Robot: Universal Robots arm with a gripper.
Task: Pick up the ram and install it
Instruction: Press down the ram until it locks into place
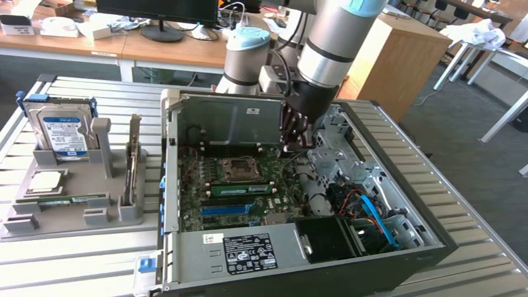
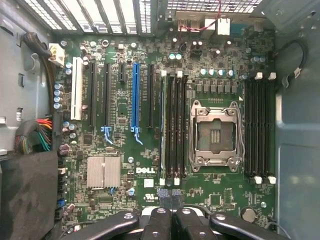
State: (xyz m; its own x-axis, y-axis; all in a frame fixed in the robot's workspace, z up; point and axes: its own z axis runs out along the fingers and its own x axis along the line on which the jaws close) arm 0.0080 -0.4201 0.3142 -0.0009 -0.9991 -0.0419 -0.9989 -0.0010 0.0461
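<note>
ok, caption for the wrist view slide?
Gripper, shut, above the motherboard near the end of the memory slots beside the empty CPU socket.

arm (image 1: 330, 43): silver-grey tubes | joint caps (image 1: 247, 38): pale blue | tool (image 2: 169, 196): black, round screws

closed claw (image 2: 169, 196) hangs above motherboard (image 2: 125, 150), near memory slots (image 2: 173, 125).

Here's the case (image 1: 239, 117), dull grey sheet metal; board (image 2: 225, 195) glossy green, heatsink (image 2: 103, 171) ribbed bright metal. Gripper (image 2: 170, 196) matt black. Tray (image 1: 74, 219) matt grey plastic, drive (image 1: 59, 110) shiny metal, table (image 1: 478, 247) ridged metal.
</note>
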